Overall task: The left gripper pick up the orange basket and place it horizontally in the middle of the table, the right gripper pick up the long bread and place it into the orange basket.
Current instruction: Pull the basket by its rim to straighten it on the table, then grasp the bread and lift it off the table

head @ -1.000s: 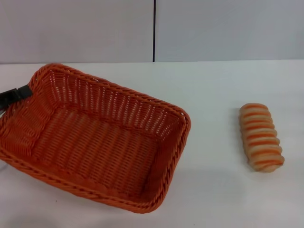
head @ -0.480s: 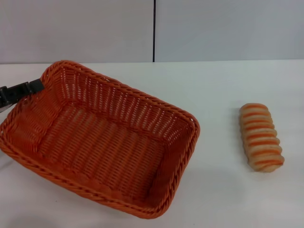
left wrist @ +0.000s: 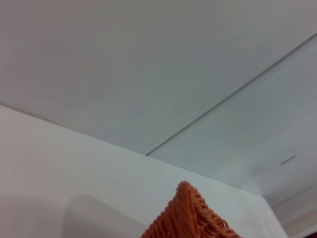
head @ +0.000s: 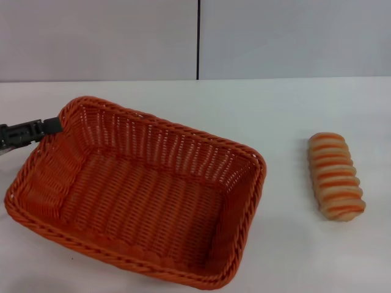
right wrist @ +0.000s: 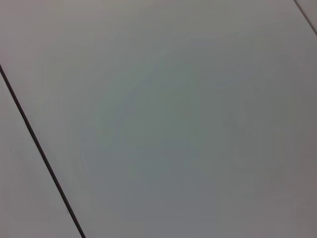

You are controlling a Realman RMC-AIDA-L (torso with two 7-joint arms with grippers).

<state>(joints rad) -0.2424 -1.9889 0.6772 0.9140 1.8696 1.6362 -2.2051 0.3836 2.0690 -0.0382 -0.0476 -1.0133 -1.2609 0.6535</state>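
Reaching in level from the left, left gripper fingers clamp the orange basket rim.

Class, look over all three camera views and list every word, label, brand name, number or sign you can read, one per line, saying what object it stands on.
None: no readable text in any view.
The orange basket is plain weave, with no tag.
The long bread has only stripes.
The table and the wall behind are blank.
The left hand, at the basket's rim, shows no marking.
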